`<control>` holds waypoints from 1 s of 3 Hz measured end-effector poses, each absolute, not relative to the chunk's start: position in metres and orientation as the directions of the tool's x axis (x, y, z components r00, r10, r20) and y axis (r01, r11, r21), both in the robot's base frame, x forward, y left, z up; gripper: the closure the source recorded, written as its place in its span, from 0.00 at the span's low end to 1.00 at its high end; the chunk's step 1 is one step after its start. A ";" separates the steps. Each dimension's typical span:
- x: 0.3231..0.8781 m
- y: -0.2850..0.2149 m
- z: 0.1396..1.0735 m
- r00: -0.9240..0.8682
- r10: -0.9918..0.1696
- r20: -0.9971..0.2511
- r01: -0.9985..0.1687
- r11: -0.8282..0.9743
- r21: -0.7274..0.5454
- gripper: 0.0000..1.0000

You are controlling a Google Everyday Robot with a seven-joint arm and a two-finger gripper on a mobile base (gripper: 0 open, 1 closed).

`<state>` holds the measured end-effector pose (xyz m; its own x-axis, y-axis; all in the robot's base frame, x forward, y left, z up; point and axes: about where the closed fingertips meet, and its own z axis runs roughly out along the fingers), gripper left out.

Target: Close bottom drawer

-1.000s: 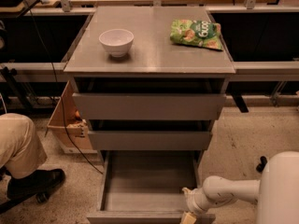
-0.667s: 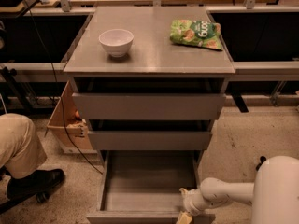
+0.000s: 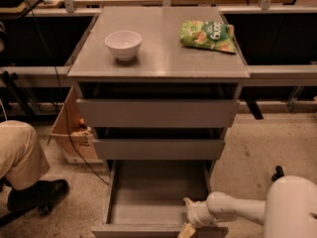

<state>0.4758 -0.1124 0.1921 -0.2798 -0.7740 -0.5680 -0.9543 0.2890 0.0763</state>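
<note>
Grey bottom drawer (image 3: 157, 197) is sitting pulled far out below the middle drawer (image 3: 158, 149), so nothing is done yet. Your end effector (image 3: 188, 227) is hovering at its front edge, right side; it is spread. The whole push is remaining.

The bowl (image 3: 123, 44) sat left on the cabinet top (image 3: 163, 61), the bag (image 3: 208, 35) right and farther back. Below, the bottom drawer (image 3: 158, 190) stuck out before the middle drawer (image 3: 158, 148), the gripper (image 3: 188, 216) at its front right corner. A box (image 3: 69, 133) stood left.
</note>
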 end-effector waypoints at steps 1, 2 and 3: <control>0.488 -0.095 0.182 -0.242 -0.753 -0.612 -0.963 0.261 0.060 0.18; 0.509 -0.071 0.181 -0.197 -0.723 -0.662 -0.973 0.229 0.038 0.50; 0.508 -0.071 0.184 -0.197 -0.723 -0.662 -0.973 0.229 0.038 0.73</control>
